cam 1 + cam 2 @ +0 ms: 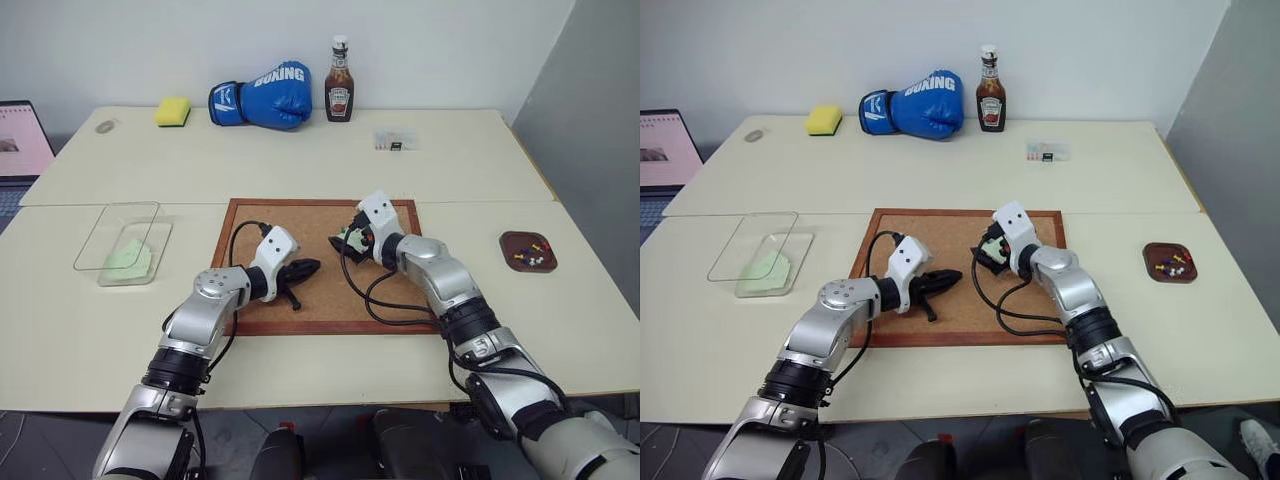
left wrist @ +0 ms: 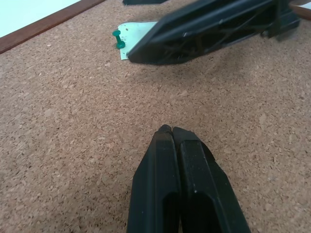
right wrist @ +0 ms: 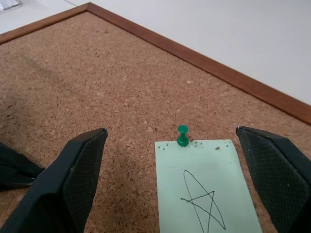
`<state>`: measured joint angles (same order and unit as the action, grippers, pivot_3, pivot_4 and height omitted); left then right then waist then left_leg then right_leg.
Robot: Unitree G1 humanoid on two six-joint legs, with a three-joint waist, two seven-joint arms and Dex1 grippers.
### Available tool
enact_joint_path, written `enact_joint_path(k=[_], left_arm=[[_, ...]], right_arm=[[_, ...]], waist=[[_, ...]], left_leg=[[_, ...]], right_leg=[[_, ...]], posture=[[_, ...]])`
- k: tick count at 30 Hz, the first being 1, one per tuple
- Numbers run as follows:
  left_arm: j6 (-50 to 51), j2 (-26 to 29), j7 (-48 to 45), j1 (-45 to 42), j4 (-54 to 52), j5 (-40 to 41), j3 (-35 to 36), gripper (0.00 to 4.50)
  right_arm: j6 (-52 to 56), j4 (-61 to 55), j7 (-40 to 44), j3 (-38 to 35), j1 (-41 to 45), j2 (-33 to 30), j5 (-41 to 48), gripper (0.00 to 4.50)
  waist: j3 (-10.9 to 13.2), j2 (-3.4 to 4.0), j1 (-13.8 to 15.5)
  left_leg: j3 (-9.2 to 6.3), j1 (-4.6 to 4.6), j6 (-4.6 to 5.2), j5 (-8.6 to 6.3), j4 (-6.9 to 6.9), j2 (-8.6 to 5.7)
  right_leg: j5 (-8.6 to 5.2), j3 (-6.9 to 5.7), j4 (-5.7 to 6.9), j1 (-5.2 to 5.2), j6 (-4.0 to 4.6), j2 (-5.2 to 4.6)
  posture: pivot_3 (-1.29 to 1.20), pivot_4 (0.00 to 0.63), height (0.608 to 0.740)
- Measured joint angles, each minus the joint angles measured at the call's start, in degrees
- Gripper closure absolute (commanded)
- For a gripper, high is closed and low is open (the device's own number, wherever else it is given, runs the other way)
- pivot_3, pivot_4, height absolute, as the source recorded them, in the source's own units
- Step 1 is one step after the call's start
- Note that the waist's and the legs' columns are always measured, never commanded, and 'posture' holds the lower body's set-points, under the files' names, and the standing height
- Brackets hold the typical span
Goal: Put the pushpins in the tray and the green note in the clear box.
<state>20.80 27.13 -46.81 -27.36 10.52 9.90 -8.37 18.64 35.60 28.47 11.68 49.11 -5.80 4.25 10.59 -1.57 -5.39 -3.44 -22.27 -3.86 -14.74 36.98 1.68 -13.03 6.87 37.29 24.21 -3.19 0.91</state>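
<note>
Right gripper (image 3: 170,160) is held wide open around the green note (image 3: 206,194).
Left gripper (image 2: 172,133) is closed, empty; the note's long axis is aligned with the right fingers.

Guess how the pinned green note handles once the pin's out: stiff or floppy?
Probably floppy and very light: the green note is thin paper lying flat on the corkboard. With the green pushpin out, it may slide or lift. Flat edges look hard to pinch.

- The green note (image 3: 204,187) is pale green with a black star scribble.
- The pushpin (image 3: 182,135) on it is green.
- The corkboard (image 1: 320,262) is speckled brown.
- The tray (image 1: 527,250) is dark brown.
- The boxing glove (image 1: 262,96) is blue.
</note>
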Motion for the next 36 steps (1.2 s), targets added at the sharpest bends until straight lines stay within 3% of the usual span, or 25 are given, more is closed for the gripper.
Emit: enact_joint_path(k=[4,9,20,31,36], left_arm=[[0.3,0.3,0.0,0.2,-0.7,0.0,0.1,4.50],[0.6,0.5,0.0,0.5,-1.1,0.0,0.2,4.50],[1.3,0.6,0.5,0.8,-1.8,-0.1,0.3,4.50],[1.1,0.6,1.0,0.7,-1.8,-1.0,0.3,4.50],[1.1,0.8,1.0,0.5,-1.7,-2.1,-0.3,4.50]], right_arm=[[-2.6,5.4,0.2,-0.3,2.4,1.1,-0.8,1.10],[-5.2,11.5,0.3,-1.4,6.1,2.4,-0.9,2.37],[-6.8,17.5,-0.6,-2.5,8.3,2.6,-2.2,4.43],[-6.9,18.4,-0.4,-5.8,8.8,3.5,-0.8,4.43],[-6.5,11.5,-0.2,-8.1,8.3,3.0,0.6,4.43]], waist=[[0.0,0.00,-0.2],[0.0,0.00,-0.4],[0.0,0.00,-0.9],[0.0,0.02,-0.9],[0.0,0.03,-0.9]], left_leg=[[0.01,0.01,0.00,0.00,0.00,0.00],[0.00,0.03,0.00,0.00,0.00,0.00],[0.01,0.09,0.00,0.00,0.00,-0.01],[0.01,0.19,0.00,0.01,0.02,-0.03],[0.02,0.25,0.00,0.01,0.02,-0.03]], right_leg=[[0.00,0.01,0.01,0.00,0.00,0.00],[0.00,0.01,0.06,0.00,0.00,0.00],[0.00,0.03,0.16,0.00,0.01,0.00],[-0.02,0.04,0.41,0.01,0.03,0.01],[-0.03,0.06,0.43,-0.02,0.02,0.01]], posture=[[0.00,0.150,0.740],[0.00,0.150,0.740],[0.00,0.150,0.740],[0.00,0.150,0.740],[0.00,0.150,0.740]])
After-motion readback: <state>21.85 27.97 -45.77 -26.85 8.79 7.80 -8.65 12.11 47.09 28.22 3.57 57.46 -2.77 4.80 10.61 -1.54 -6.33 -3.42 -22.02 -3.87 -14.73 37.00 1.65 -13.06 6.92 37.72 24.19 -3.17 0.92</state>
